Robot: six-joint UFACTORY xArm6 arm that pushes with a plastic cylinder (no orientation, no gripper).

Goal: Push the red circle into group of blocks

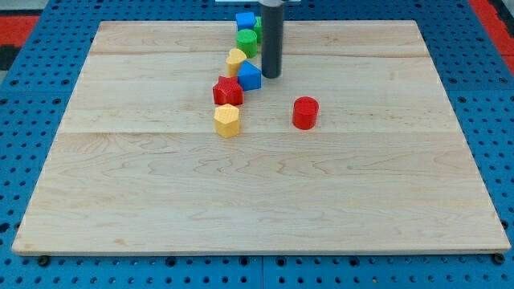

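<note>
The red circle [305, 112] stands alone on the wooden board, right of the group. The group runs in a line from the view's top towards the middle: a blue cube [245, 20], a green block [246, 41], a yellow block [235, 61], a blue block [250, 76], a red star [227, 91] and a yellow hexagon [227, 120]. My tip [271, 75] rests just right of the blue block, up and to the left of the red circle, apart from it.
The wooden board [257, 201] lies on a blue perforated base [24, 120]. Red patches show at the view's top corners [16, 24].
</note>
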